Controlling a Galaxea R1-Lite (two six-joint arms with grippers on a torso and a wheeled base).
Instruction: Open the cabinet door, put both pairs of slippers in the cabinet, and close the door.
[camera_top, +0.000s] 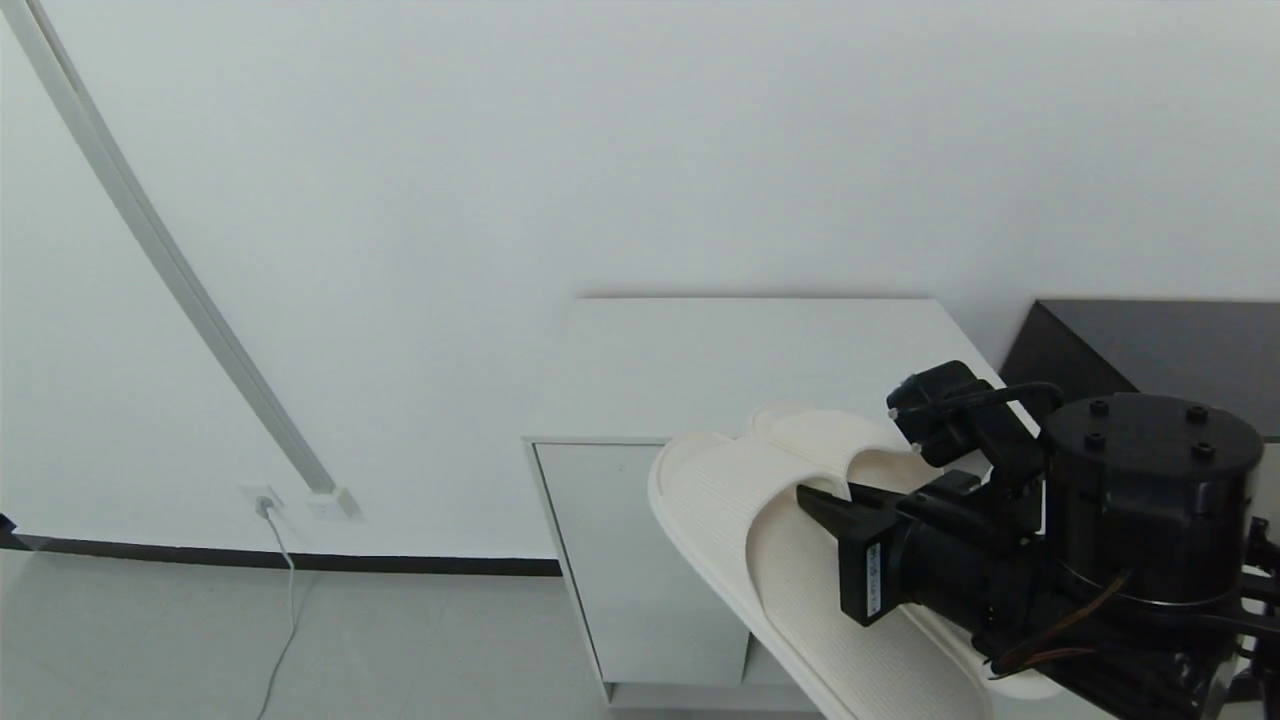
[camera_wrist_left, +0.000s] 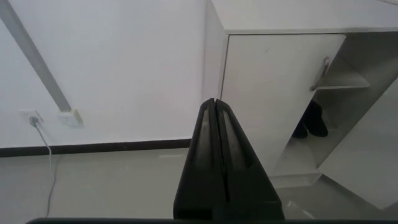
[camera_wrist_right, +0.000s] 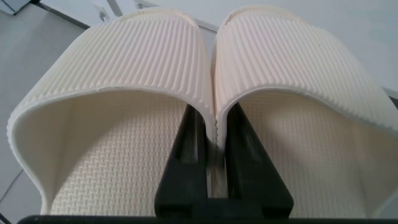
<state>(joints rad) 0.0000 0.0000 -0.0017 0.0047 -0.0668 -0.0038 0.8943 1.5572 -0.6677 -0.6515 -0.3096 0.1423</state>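
Cream slippers (camera_wrist_right: 149, 68) clamped in right end effector (camera_wrist_right: 216, 124), before white cabinet (camera_top: 700, 350), left end effector (camera_wrist_left: 214, 107) pressed together nearby

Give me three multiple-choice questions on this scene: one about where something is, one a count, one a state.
1. Where are the cream slippers? A) on the floor B) in the right hand C) on the cabinet top
2. How many slippers does that hand hold? A) one B) two C) three
3. What state is the left hand in? A) wide open B) gripping a slipper C) shut, empty
Answers: 1 B, it pinches the pair's inner walls; 2 B, two lie side by side; 3 C, it is closed with nothing between.
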